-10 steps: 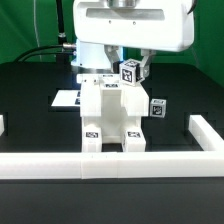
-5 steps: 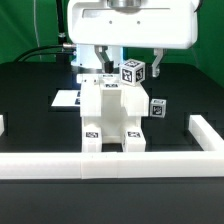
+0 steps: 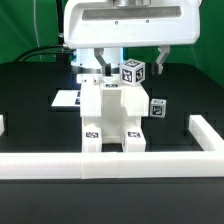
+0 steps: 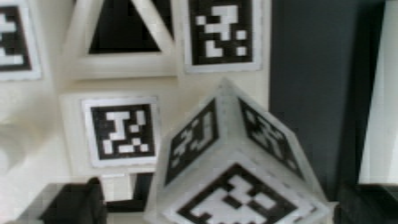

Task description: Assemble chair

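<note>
The partly built white chair (image 3: 110,118) stands upright against the front rail, with square tags on its front. A tagged post (image 3: 131,72) sticks up from its top at the exterior view's right. My gripper (image 3: 132,66) hangs over that post, open, one finger on each side and both clear of it. In the wrist view the post's tagged end (image 4: 240,175) fills the space between the dark fingertips (image 4: 80,200), and the chair's tagged panels (image 4: 121,130) lie behind it. A second tagged piece (image 3: 157,107) lies on the table at the chair's side.
The long low white border rail (image 3: 110,165) runs across the front and turns back at the exterior view's right (image 3: 205,130). The marker board (image 3: 66,98) lies flat on the black table behind the chair, at the exterior view's left.
The jaws have spread wide and let go of the tagged post, which stays standing on the chair. The hand has hardly shifted.
</note>
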